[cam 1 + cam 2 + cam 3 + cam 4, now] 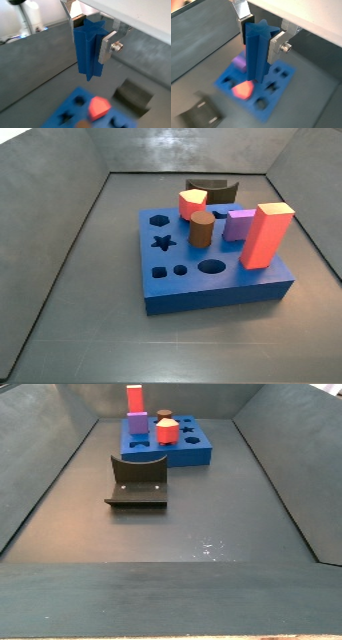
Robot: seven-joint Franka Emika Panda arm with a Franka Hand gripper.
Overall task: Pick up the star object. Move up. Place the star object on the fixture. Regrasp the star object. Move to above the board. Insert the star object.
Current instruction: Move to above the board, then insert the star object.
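Gripper: the gripper (92, 41) shows only in the wrist views, high over the bin, its silver fingers (107, 47) clamped on the sides of the star object (89, 50) near its upper end.
Star object: a long dark-blue bar hanging from the jaws, its long axis running down from the fingers toward the floor and its free lower end in the air, touching nothing.
Deciding relation: in a wrist view the bar's lower end (254, 82) hangs over the board (281, 75), well above it; whether it lines up with the star hole (163, 242) cannot be told from here.
Likely step: carrying to above the board, with insertion not yet begun, as I judge it.
Board: a blue slab with a tall red block (267, 235), a purple peg (239, 225) and a brown cylinder (201, 229) standing on it; the star hole lies open.
Fixture: the fixture (138, 480) stands empty on the floor just beside the board.
View differences: the side views show the board's full layout and the bare fixture but no gripper or bar; the wrist views show the grasp.
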